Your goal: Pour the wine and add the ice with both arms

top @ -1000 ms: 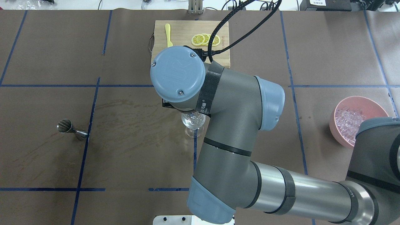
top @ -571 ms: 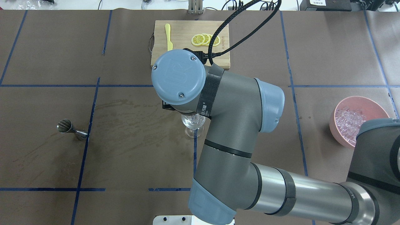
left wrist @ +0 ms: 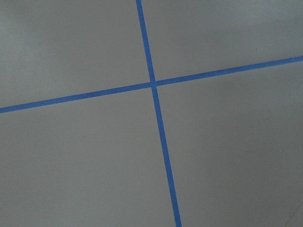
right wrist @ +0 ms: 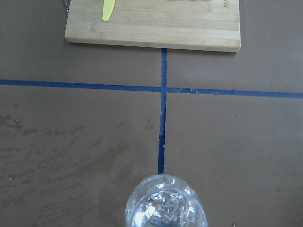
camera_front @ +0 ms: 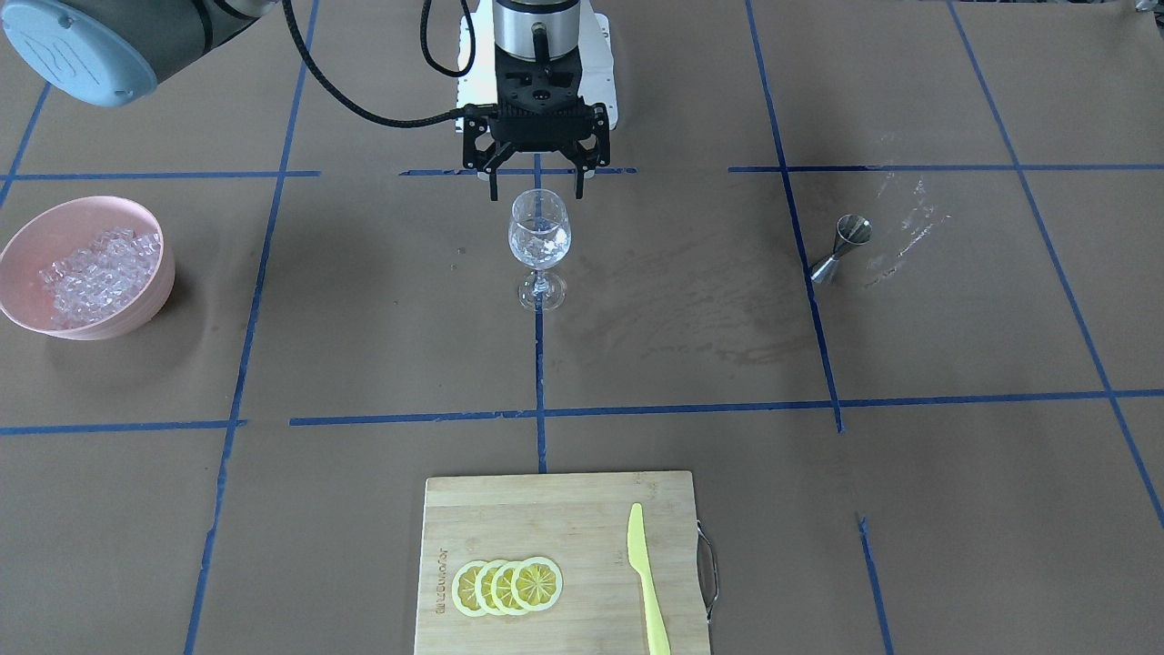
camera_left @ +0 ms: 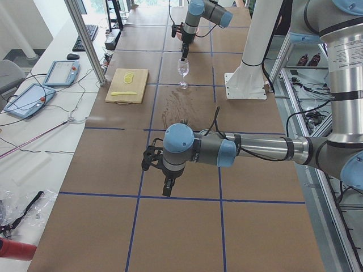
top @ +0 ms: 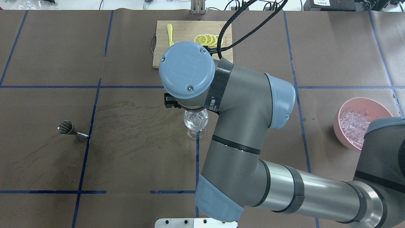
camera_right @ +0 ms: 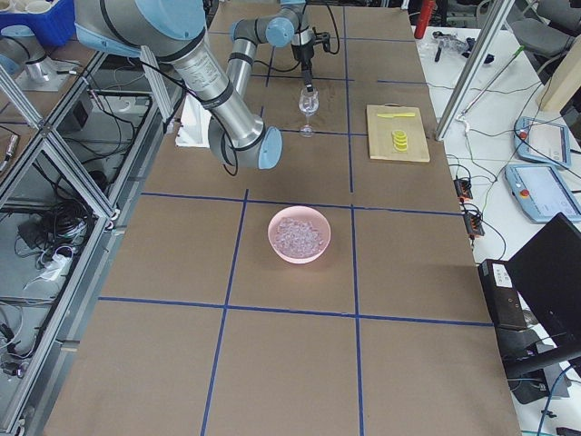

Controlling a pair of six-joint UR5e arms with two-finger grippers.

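**A:** Ice [camera_front: 538,241] lay in the wine glass [camera_front: 539,255], with more in the pink bowl [camera_front: 27,238]. No dark wine showed, so I judged the pour undone. From the front, the right end effector [camera_front: 536,182] hung just above the rim, fingers spread, empty.

**B:** And overhead?

**A:** The jigger [top: 72,130] stood well apart, with open tabletop [top: 133,158] around the glass.

**B:** The left end effector [camera_left: 159,173]?

**A:** It showed in the side view only, well apart from the glass. It was empty, but I couldn't tell whether it was open or closed.

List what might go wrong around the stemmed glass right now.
1. The open right gripper hangs close to the rim of the clear stemmed wine glass. A sideways move may clip the rim and tip this tall, narrow-footed glass.
2. The glass holds ice cubes, so a knock may scatter them over the brown table cover.
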